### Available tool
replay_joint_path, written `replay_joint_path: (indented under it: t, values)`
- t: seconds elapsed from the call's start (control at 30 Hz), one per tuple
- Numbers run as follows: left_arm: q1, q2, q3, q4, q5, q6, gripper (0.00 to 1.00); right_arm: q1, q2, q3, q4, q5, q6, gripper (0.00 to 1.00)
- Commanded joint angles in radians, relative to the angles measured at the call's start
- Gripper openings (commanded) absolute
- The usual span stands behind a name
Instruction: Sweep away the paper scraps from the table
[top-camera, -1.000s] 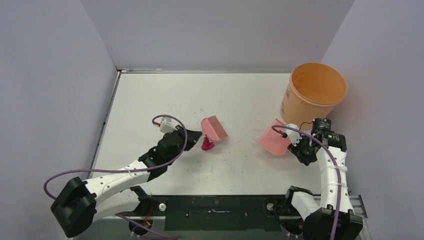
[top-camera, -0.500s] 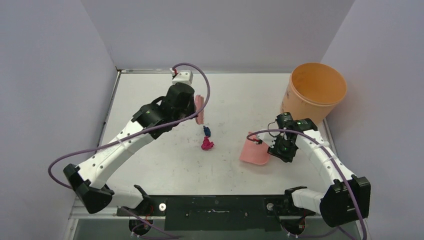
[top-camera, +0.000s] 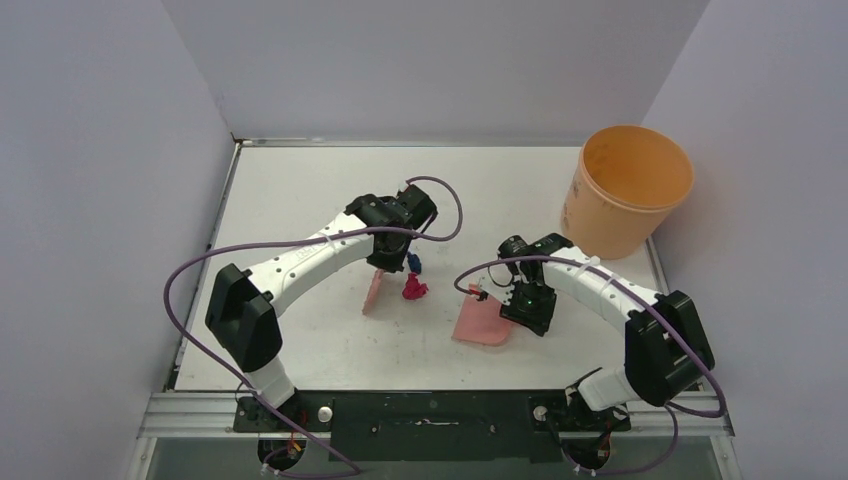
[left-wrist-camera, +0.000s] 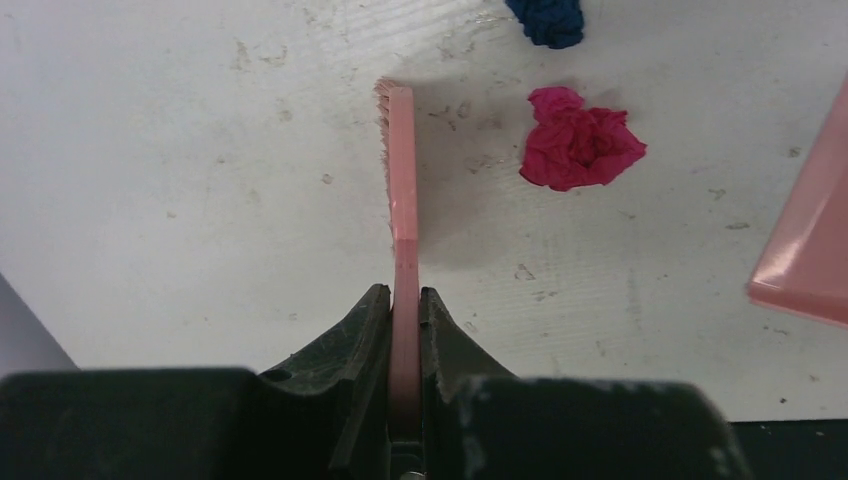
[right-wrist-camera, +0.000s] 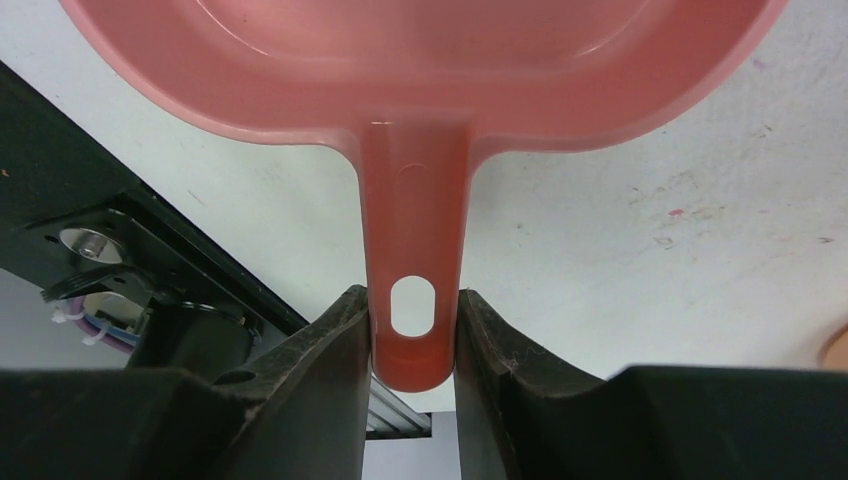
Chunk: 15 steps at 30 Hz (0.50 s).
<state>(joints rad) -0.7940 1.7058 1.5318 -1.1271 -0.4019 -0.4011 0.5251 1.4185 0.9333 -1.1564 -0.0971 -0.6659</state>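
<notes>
A magenta paper scrap (top-camera: 414, 290) and a smaller dark blue scrap (top-camera: 414, 264) lie mid-table (top-camera: 300, 190). They also show in the left wrist view, magenta (left-wrist-camera: 580, 150) and blue (left-wrist-camera: 547, 20). My left gripper (top-camera: 385, 258) is shut on the handle of the pink hand brush (top-camera: 374, 293), which stands just left of the scraps; the wrist view shows the jaws (left-wrist-camera: 404, 295) clamped on the brush (left-wrist-camera: 401, 170). My right gripper (top-camera: 522, 305) is shut on the handle of the pink dustpan (top-camera: 483, 325), resting to the right of the scraps. The wrist view shows the gripper (right-wrist-camera: 412, 300) and the pan (right-wrist-camera: 420, 60).
An orange bucket (top-camera: 630, 190) stands at the back right corner of the table. The dustpan's edge shows at the right of the left wrist view (left-wrist-camera: 805, 250). Grey walls close in the left, back and right. The black metal rail (top-camera: 430, 415) runs along the near edge.
My left arm has swung the brush round to the left of the scraps. My right arm has carried the dustpan further left, closer to the scraps.
</notes>
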Motion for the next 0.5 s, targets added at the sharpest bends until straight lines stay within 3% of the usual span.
replay_joint_path:
  t: [0.0,0.23,0.47]
  values:
    - [0.027,0.002,-0.02,0.125,0.216,0.016,0.0,0.005,0.039,0.036,0.043,-0.027,0.063,0.05]
    - [0.012,-0.001,-0.053,0.222,0.494,-0.029,0.0,0.009,0.109,0.042,0.097,-0.066,0.083,0.05]
    - [-0.039,-0.099,0.022,0.188,0.539,-0.043,0.0,0.009,0.12,0.074,0.103,-0.087,0.078,0.05]
